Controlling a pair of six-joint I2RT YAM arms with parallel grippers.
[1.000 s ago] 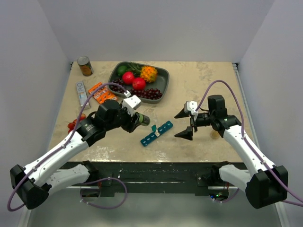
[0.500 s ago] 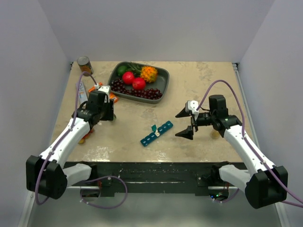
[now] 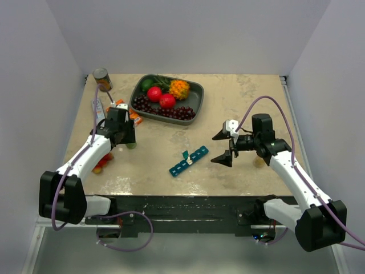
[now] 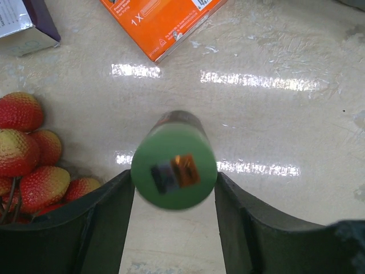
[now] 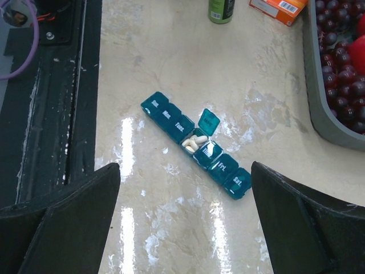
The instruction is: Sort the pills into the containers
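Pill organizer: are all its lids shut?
No. On the pill organizer one middle lid stands open, white pills inside; the rest look shut.

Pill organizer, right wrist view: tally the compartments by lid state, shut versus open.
pill organizer compartments
With shut lid: 6
With open lid, white pills inside: 1
Total: 7

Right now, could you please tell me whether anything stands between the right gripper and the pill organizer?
Nothing visible does. The right gripper hangs open to the right of the teal pill organizer, and only bare table lies between them. One middle lid stands open, with white pills inside.
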